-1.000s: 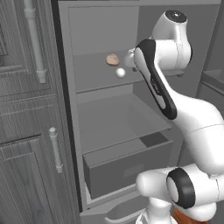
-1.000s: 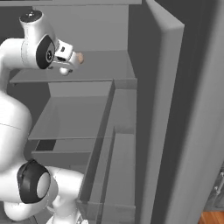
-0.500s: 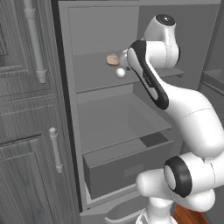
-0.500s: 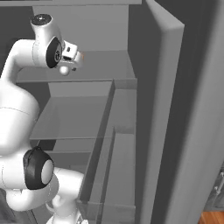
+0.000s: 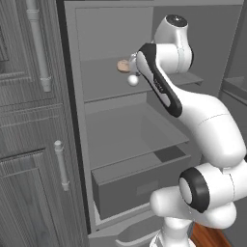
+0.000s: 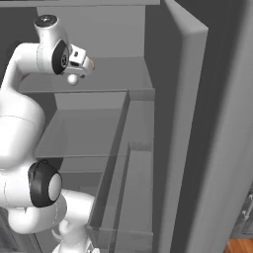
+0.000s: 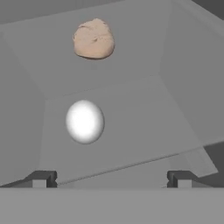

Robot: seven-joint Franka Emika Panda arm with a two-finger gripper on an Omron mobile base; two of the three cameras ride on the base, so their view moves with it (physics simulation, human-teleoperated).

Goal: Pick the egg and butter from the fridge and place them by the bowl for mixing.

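My pincer [image 7: 111, 178] hangs at the mouth of the fridge [image 5: 116, 144], jaws spread as wide as they go and holding nothing. Just ahead, the egg [image 7: 85, 121] sits on the upper shelf [image 7: 144, 122], left of my centre line. To take it cleanly I judge I must shift left until it lies between my fingertips, ease forward, then close gently, since a round egg may roll away. Farther back rests the tan lump [image 7: 93, 38], which I should leave alone.
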